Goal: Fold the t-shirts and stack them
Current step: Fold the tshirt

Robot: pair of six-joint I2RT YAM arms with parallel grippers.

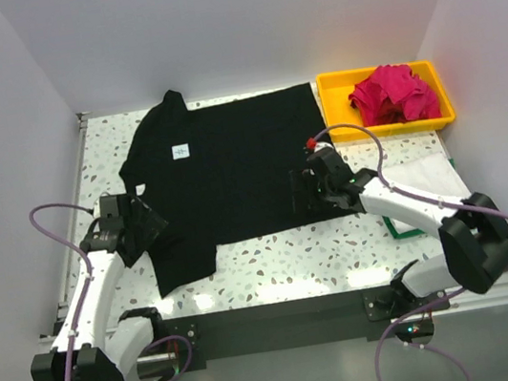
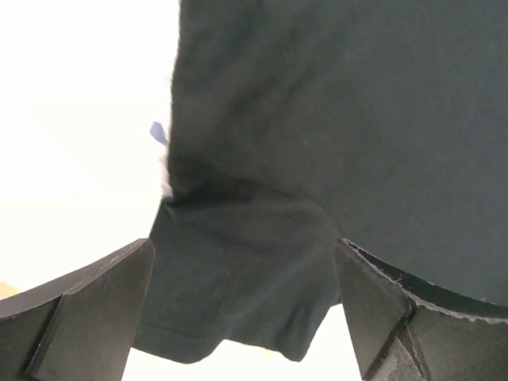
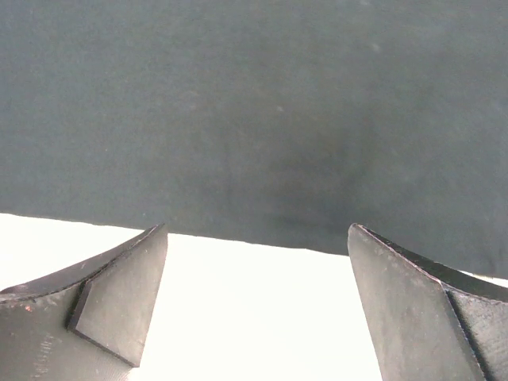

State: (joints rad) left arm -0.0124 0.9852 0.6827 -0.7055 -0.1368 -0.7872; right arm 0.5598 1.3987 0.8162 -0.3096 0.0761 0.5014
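Top external: your left gripper (image 1: 140, 233) and right gripper (image 1: 313, 179) both spread open at opposite edges of the black t-shirt (image 1: 229, 156) | it lies flat, unfolded | beyond, magenta t-shirt (image 1: 395, 94) bunched in yellow tray (image 1: 333, 81) | you likely have a white t-shirt folded already, at right.

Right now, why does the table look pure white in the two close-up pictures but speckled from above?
Left wrist view: the table is overexposed to blank white beside the black t-shirt, whose folds still show. Right wrist view: the same washout below the shirt's hem. Top external view: even lighting, speckles plainly visible.
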